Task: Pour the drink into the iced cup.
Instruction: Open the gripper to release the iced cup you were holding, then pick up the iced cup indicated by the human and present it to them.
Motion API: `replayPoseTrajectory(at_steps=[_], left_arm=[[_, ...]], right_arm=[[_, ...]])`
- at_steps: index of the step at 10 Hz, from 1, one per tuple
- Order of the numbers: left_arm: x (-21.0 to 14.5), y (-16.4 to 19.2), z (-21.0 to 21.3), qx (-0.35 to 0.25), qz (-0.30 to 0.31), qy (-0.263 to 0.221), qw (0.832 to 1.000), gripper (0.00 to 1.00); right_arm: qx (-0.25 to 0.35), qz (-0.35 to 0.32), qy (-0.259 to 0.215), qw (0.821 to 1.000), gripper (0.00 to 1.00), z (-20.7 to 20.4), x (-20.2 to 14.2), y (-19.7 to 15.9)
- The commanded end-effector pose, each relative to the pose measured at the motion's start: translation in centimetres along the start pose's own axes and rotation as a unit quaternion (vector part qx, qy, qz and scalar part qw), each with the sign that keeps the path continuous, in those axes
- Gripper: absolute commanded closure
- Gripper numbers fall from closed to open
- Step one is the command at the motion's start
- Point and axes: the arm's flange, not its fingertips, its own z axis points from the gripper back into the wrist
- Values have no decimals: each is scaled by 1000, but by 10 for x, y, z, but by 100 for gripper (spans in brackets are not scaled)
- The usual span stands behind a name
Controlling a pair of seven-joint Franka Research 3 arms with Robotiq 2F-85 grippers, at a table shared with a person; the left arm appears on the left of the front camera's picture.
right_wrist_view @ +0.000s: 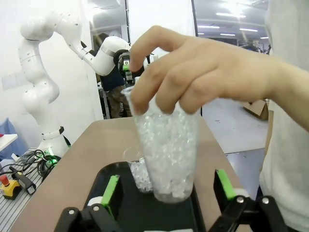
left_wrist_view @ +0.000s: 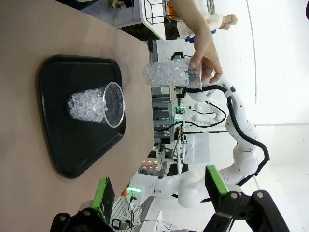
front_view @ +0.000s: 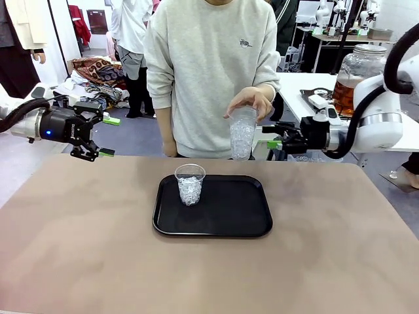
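Notes bare table [front_view: 78, 261] around black tray [front_view: 213, 232]; ample room. Finds iced cup [front_view: 190, 184] upright at its 10 o'clock. Judges it thin, light, crushable, slippery; advises gentle mid-wall hold. At 1 o'clock, finds second iced cup [front_view: 242, 133] hanging from hand [front_view: 252, 101], just beyond wide right gripper [right_wrist_view: 167, 191] fingers, apart from them. At 9 o'clock, left gripper [front_view: 105, 136] wide, empty.

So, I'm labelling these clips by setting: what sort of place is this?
Probably a robotics lab: the white left arm and right arm flank the table, and an emergency-stop box lies by cables.
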Motion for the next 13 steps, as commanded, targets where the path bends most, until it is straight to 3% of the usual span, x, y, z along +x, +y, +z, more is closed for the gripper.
replayPoseTrajectory(at_steps=[1, 7, 8, 13], left_arm=[[0, -1, -1, -6, 2, -5, 1000, 0], [0, -1, -1, -6, 2, -5, 1000, 0], [0, -1, -1, -6, 2, -5, 1000, 0], [0, -1, -1, -6, 2, -5, 1000, 0]], right_arm=[[5, 15, 4, 1000, 0, 15, -1, 23], [0, 39, 10, 999, 0, 54, -34, 59], [0, 24, 20, 1000, 0, 50, -35, 46], [0, 24, 20, 1000, 0, 50, -35, 46]])
